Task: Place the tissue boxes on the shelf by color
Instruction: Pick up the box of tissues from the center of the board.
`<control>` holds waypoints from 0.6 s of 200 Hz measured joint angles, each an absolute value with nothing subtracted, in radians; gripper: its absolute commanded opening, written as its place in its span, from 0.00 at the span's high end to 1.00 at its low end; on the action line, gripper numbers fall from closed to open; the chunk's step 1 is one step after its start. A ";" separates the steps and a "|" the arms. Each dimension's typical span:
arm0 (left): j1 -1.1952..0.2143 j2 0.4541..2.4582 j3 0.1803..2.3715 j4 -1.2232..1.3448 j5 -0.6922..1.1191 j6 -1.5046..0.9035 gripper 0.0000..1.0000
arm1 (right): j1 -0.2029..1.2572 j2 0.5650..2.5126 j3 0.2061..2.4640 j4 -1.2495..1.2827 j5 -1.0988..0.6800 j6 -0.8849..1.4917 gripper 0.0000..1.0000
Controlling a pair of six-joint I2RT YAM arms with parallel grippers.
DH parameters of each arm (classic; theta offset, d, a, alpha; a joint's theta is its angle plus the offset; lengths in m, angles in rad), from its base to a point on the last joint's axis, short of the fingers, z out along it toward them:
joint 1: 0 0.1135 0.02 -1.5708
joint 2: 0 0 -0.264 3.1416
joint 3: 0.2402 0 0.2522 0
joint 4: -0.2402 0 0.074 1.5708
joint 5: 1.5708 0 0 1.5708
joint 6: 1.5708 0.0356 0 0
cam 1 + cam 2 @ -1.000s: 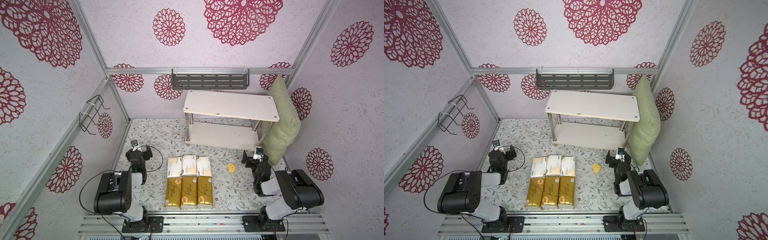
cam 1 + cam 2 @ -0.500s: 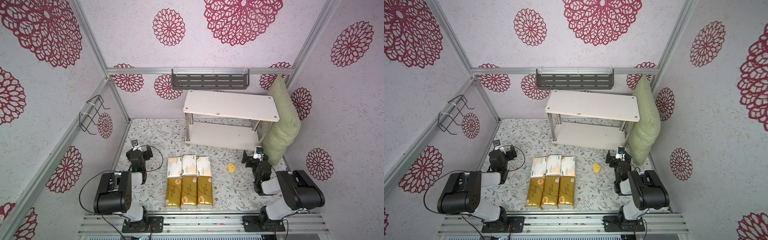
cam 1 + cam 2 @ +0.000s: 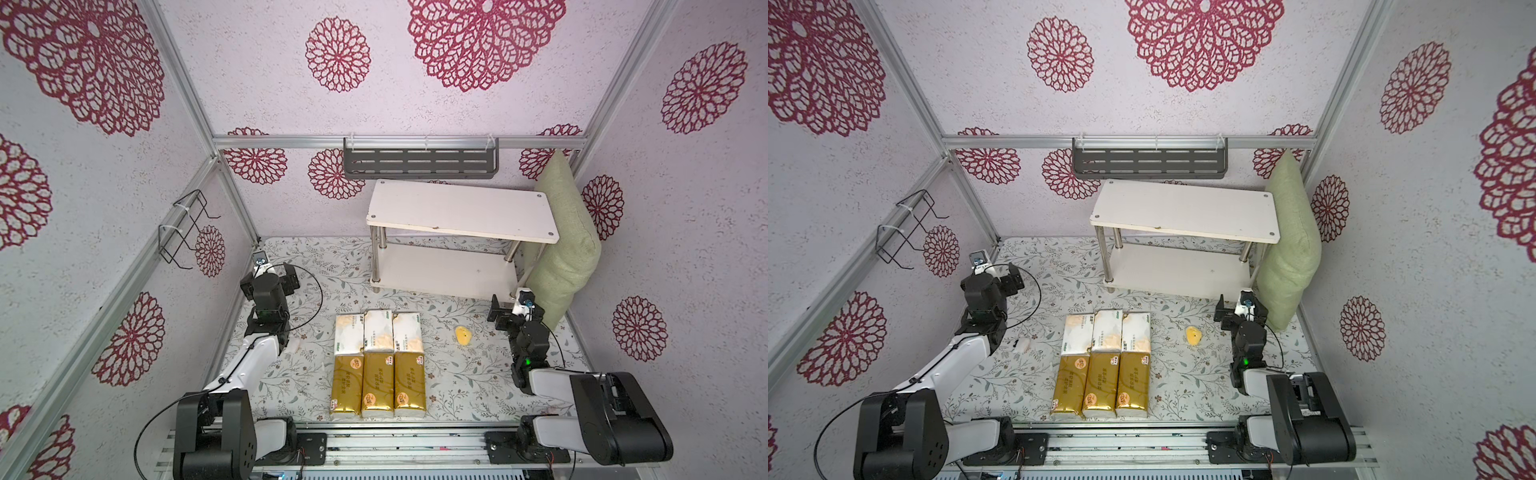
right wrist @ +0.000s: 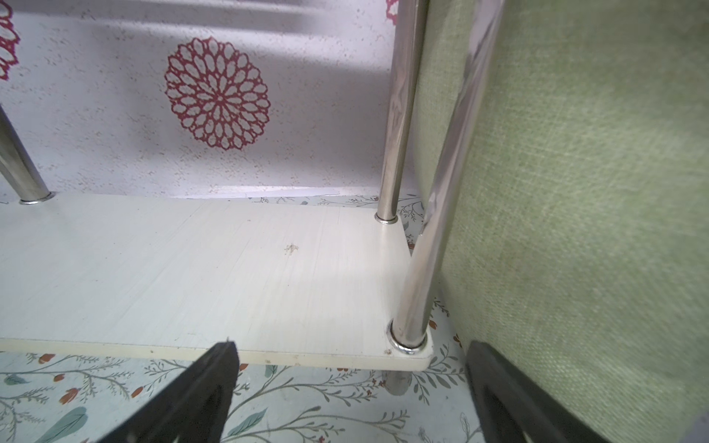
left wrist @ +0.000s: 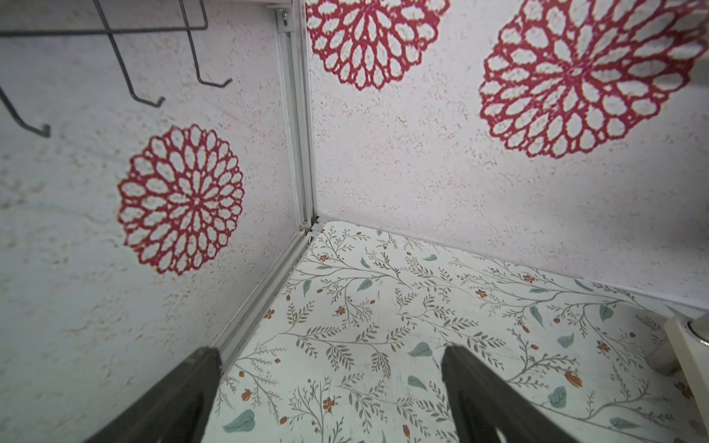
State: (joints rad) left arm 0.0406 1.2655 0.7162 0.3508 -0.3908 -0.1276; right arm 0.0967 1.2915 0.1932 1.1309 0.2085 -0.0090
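- My left fingers [image 5: 169, 402] stood spread wide with nothing between them. They were well above the floral surface [image 5: 383, 307] and faced its back left corner.
- My right fingers [image 4: 192, 399] were also released and empty. They pointed at the shelf [image 4: 192, 268], at the near right corner of its lower board, and one finger was close beside the green cushion [image 4: 594, 191].
- All six tissue boxes lay in one tight block on the surface, near the middle of its front edge.
- Three gold tissue boxes [image 3: 377, 384] lay side by side along the front edge. Three white tissue boxes [image 3: 378, 332] with orange patches lay just behind them, end to end against the gold ones.
- The shelf stood at the back edge, toward the back right corner, well apart from the block.
- The cushion leaned upright at the right edge, just beside the shelf's right end.
- A small yellow lump [image 3: 462, 335] lay on the surface between the boxes and my right arm, touching neither.
- A grey slotted rack [image 3: 419, 160] hung on the back wall above the shelf, and a black wire rack [image 3: 183, 232] hung on the left wall.
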 measured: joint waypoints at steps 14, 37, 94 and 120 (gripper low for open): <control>0.048 1.264 0.764 0.277 -0.379 -0.135 0.03 | 0.097 1.260 0.197 1.095 0.222 -0.009 0.01; 0.054 1.264 0.800 0.178 -0.348 -0.144 0.03 | 0.097 1.185 0.205 1.028 0.242 -0.009 0.01; 0.054 1.183 0.818 0.037 -0.281 -0.190 0.03 | 0.101 0.984 0.218 0.831 0.244 -0.005 0.01; 0.058 1.195 0.889 -0.028 -0.289 -0.238 0.03 | 0.106 0.971 0.274 0.710 0.239 0.004 0.01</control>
